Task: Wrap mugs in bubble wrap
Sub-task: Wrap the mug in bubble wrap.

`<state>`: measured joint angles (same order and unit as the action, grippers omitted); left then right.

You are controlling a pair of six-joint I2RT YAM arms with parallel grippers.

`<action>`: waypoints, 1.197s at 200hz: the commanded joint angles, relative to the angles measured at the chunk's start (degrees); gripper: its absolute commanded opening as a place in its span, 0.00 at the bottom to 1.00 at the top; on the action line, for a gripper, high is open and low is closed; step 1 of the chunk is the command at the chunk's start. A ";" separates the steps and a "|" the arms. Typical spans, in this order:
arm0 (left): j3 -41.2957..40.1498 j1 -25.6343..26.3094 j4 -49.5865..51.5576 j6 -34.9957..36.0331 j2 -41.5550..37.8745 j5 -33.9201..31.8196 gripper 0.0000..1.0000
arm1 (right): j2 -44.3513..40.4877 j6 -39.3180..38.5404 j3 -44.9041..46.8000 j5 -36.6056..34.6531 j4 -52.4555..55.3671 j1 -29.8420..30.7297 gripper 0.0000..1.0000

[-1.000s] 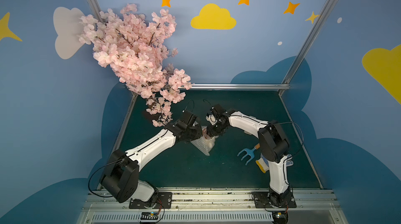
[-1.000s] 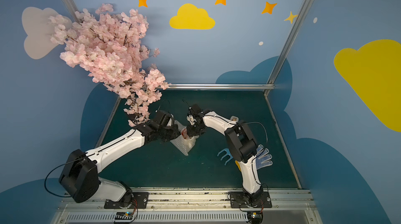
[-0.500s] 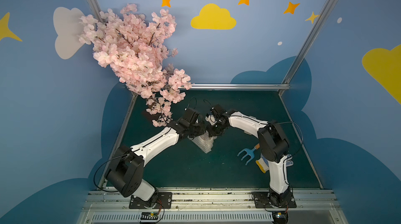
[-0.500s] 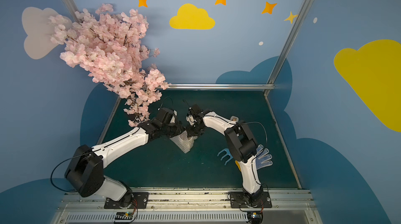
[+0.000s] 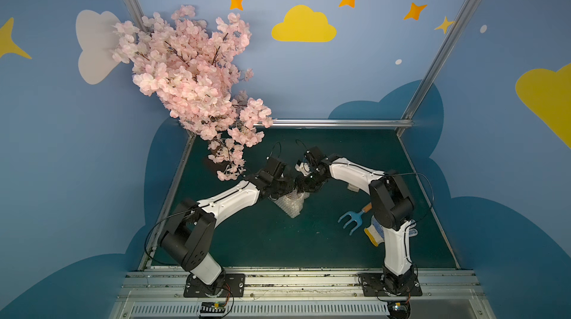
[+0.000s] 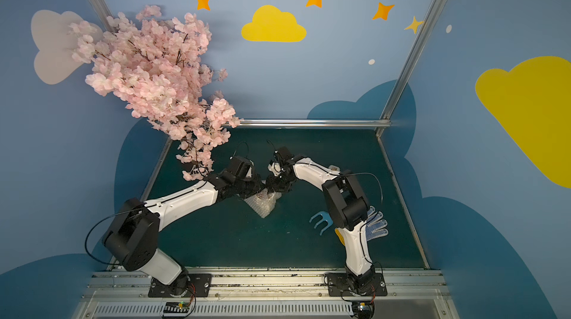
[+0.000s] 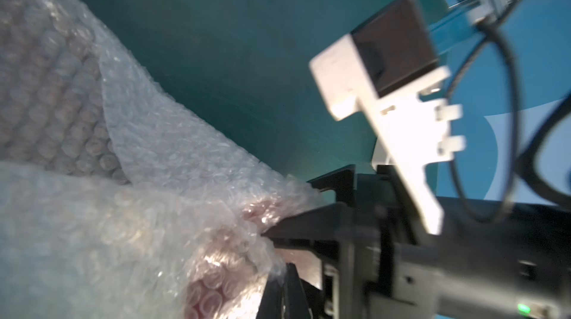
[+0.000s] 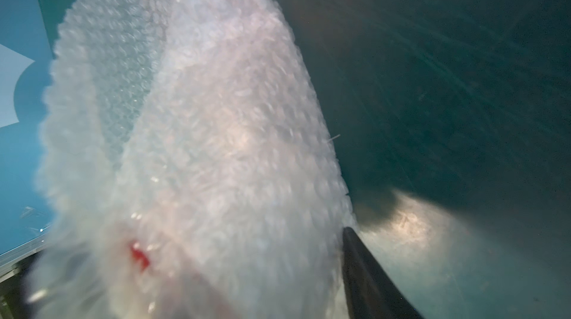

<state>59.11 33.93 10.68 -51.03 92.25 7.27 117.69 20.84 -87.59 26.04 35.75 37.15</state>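
Mug [image 8: 139, 255] at middle of desk [image 5: 278, 240], buried in bubble wrap [image 5: 290, 204]; only red glimpse shows. Left claw [image 5: 289, 189] closed tight, seemingly pinching flap. Right claw [image 5: 304, 187] half-wide, jaws astride bundle, seemingly gripping it. Step, likely: tighten fold. Keep flap taut, roll bundle toward loose near corner, don't let under-layers spring open. Arms crowd: move one at a time.

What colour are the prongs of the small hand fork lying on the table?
Light blue; the hand fork shows best in a top view.
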 commanded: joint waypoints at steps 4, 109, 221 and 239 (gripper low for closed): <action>-0.82 0.06 -0.05 -0.48 1.50 -0.63 0.04 | -4.34 0.59 0.06 1.18 0.69 -0.47 0.52; 3.64 -0.01 4.72 -0.48 7.51 -0.19 0.04 | -11.24 -1.53 2.30 -8.65 4.12 -0.78 0.63; 8.40 -0.35 12.51 -1.97 14.89 0.55 0.04 | -11.69 1.35 7.15 -6.30 -0.11 0.82 0.72; 8.86 -0.40 13.11 -2.02 15.39 0.69 0.04 | -11.44 2.07 7.14 -5.49 -0.84 0.91 0.73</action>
<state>68.40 33.78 19.05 -52.90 104.38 8.58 107.31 21.65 -80.97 18.87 36.56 37.67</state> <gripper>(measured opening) 0.050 0.722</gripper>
